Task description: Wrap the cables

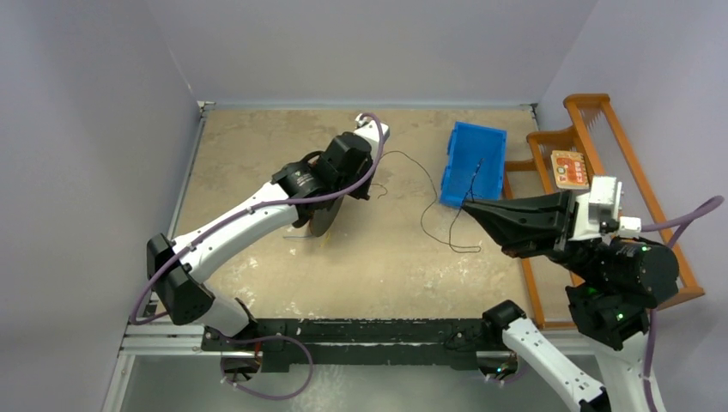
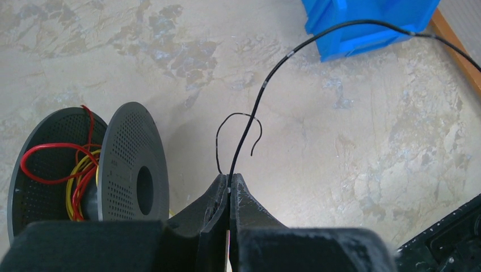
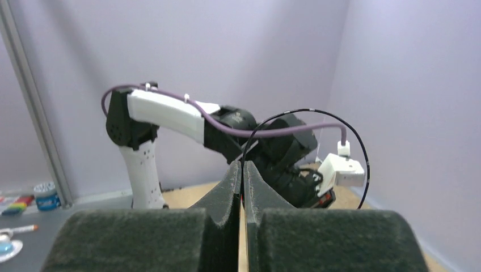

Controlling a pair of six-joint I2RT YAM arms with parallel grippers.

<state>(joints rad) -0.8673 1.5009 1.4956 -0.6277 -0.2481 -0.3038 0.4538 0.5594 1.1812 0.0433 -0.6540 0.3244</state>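
The left gripper [image 2: 230, 184] was clenched on the black wire [image 2: 266, 85], pinched right at its fingertips, with a short curl of loose end sticking up just above them. From there the wire arched across the table [image 1: 257, 154] to the right gripper [image 1: 470, 205], also clamped shut on it beside the blue bin [image 1: 485, 142]; a stretch of the wire stuck out in the air above that bin. Beside the left gripper stood a spool [image 2: 127, 147] on edge, with red and yellow wires [image 2: 76, 187] bunched loosely between its two flanges.
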